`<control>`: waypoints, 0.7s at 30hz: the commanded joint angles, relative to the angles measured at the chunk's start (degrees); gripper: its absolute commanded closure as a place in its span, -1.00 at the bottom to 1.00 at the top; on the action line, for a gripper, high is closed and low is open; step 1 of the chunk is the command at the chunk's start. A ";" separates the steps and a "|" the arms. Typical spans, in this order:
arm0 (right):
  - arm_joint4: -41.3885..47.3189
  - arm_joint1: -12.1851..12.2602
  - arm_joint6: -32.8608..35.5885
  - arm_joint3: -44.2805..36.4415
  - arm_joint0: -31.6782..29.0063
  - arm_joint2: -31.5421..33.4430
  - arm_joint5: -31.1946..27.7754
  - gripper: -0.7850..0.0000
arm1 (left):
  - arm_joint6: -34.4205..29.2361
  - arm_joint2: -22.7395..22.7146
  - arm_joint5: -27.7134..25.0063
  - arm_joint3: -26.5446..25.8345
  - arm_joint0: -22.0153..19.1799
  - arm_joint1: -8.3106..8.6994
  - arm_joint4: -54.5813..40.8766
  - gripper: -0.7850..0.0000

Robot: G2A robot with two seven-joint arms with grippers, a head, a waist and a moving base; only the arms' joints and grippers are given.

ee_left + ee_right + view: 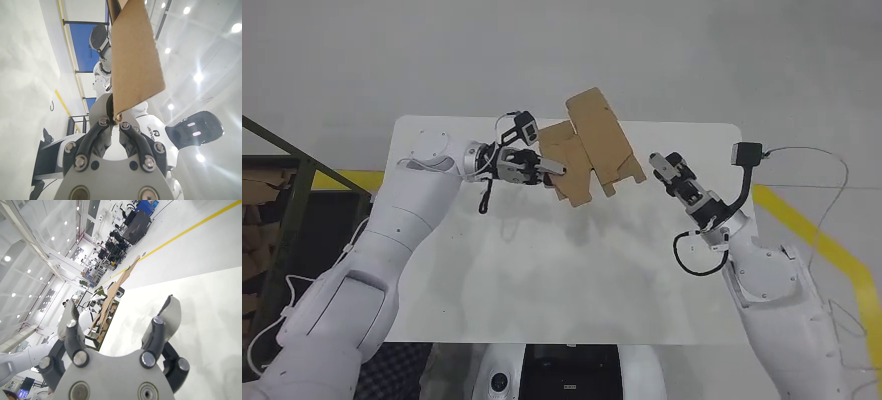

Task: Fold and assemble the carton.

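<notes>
A flat brown cardboard carton hangs above the far middle of the white table, its flaps spread and tilted. My left gripper is shut on the carton's near-left edge; in the left wrist view the carton rises from between the pinched fingers. My right gripper stands open just right of the carton, not touching it. In the right wrist view the right gripper has its fingers spread wide, and the carton is seen edge-on farther off.
The table's far edge lies behind the carton's upper part. A dark rack with cardboard stands off the table's left side. A yellow floor line runs on the right. A cable loops from the right wrist.
</notes>
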 commanded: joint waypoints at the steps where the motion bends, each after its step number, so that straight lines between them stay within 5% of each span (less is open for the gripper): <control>1: 1.36 0.15 2.74 0.68 0.33 0.44 -0.93 -1.00 | 0.10 1.10 -0.98 -1.20 -0.08 0.41 0.87 1.00; 10: 5.88 0.87 14.57 5.30 2.13 1.27 -7.46 -1.00 | 0.10 10.40 -6.21 -6.34 -2.35 4.66 2.47 1.00; 21: 13.20 1.77 29.41 10.20 4.71 -0.03 -10.89 -1.00 | 0.10 22.76 -6.23 -13.75 -7.98 11.41 -1.03 1.00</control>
